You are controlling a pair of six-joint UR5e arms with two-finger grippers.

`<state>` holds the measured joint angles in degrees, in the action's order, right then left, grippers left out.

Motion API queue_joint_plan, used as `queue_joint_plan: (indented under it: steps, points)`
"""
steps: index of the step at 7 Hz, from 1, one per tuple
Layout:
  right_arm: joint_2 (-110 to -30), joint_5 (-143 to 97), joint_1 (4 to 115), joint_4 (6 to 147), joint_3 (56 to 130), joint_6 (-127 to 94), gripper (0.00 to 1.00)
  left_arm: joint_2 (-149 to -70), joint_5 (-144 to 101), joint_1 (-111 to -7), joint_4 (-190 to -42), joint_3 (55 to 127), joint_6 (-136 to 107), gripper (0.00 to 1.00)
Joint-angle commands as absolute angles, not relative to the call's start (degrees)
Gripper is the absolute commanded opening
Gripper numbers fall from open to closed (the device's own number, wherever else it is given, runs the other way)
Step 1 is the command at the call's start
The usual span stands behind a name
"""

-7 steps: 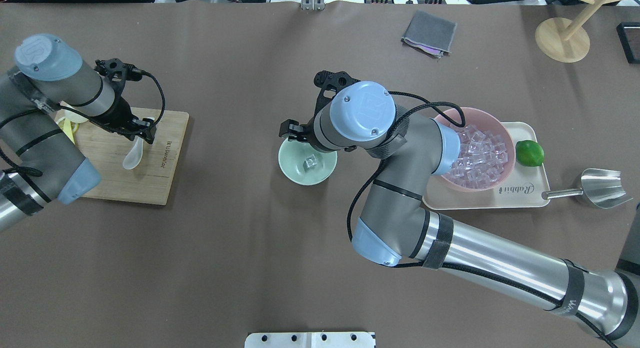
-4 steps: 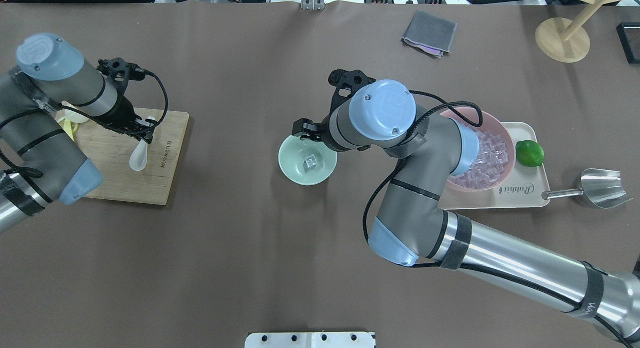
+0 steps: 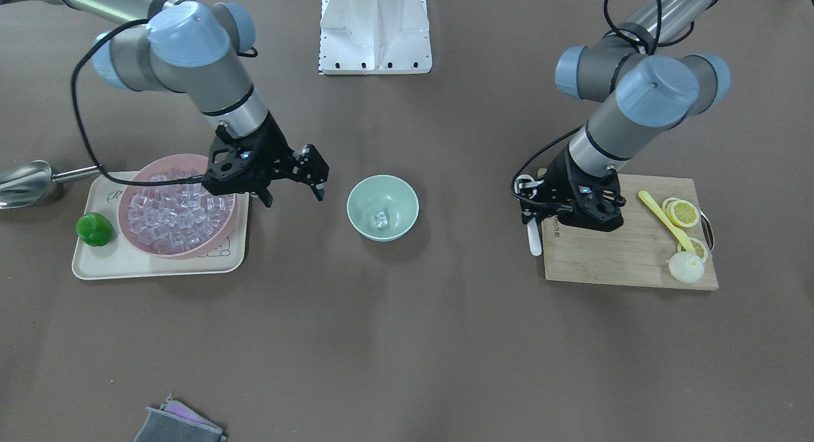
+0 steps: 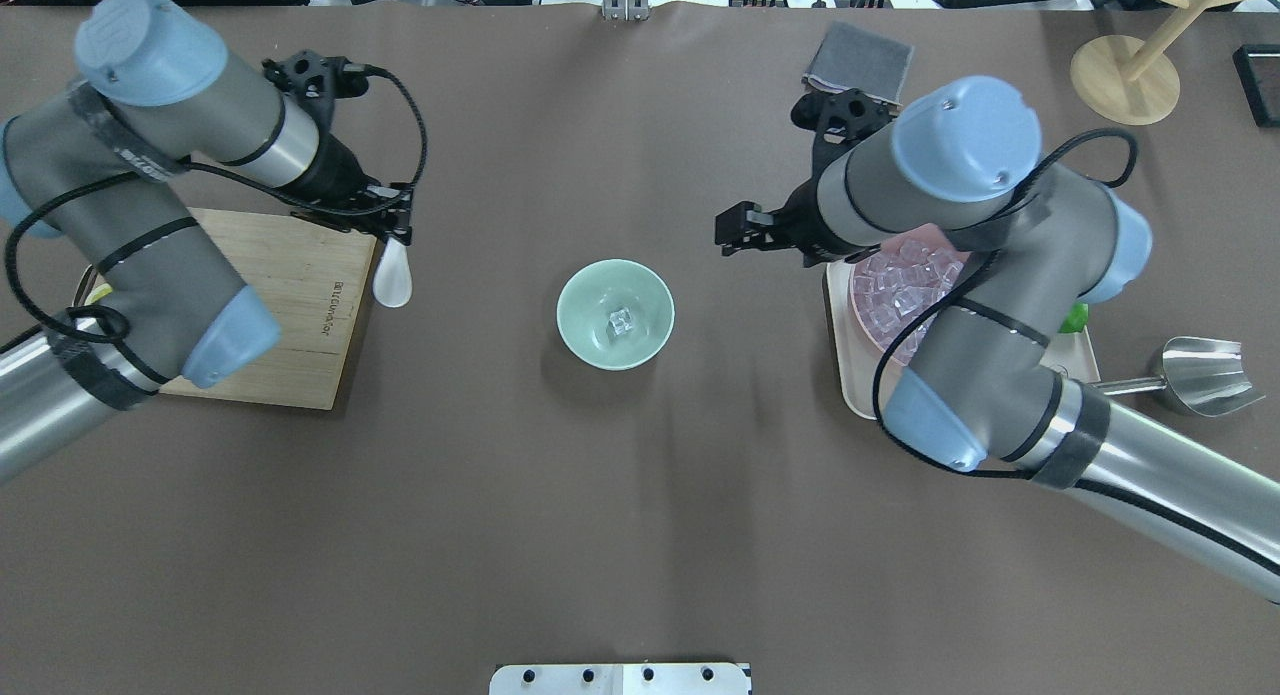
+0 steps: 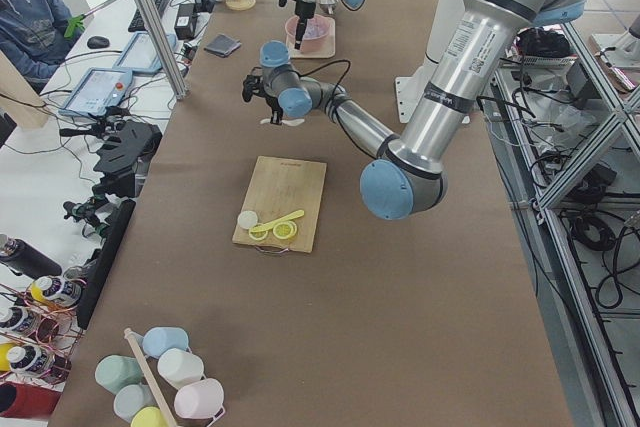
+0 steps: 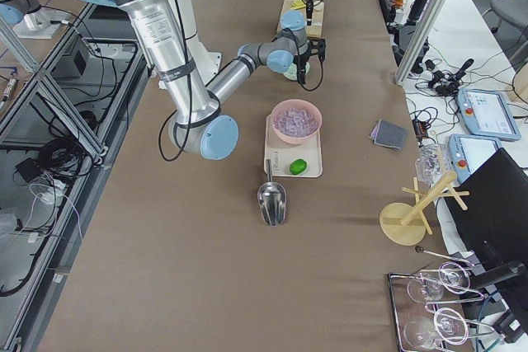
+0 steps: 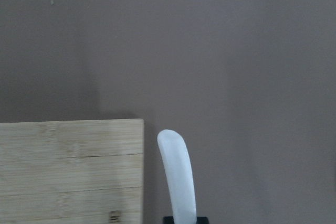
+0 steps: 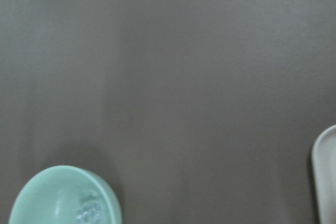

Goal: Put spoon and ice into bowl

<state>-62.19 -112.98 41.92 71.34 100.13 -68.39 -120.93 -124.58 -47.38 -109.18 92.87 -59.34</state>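
Mint-green bowl (image 3: 353,200) holds one ice (image 3: 380,220) cube in the front view, with the right arm's fingers (image 3: 317,185) apart and empty beside it. Overhead, the left arm's fingers (image 4: 398,227) clamp the spoon (image 4: 392,275) above the tabletop (image 4: 480,175), left of the bowl (half done, I judge).

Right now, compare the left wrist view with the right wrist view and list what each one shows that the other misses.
Only the left wrist view: the white spoon, rising from the bottom edge, and a corner of the wooden cutting board beside it. Only the right wrist view: the mint-green bowl with one ice cube inside, and a pale rim at the right edge, likely the tray. Both: the brown table cover.
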Motion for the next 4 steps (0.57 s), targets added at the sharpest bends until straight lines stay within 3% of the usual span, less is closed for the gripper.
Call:
queue_joint_plan:
  steps: [1,3,4]
  points:
    - [-67.48,-119.86,49.1,71.54,100.72,-58.5,1.0,-133.35,-120.62,-41.25,-109.25,86.27,-70.71,0.0]
    - [-69.78,-121.55,51.32,71.37,100.63,-54.5,1.0,-137.28,-115.06,-37.19,-110.39,82.44,-72.25,0.0]
    - [-70.57,-121.55,51.68,71.11,100.72,-54.49,1.0,-136.68,-112.44,-36.31,-110.56,83.05,-71.99,0.99]
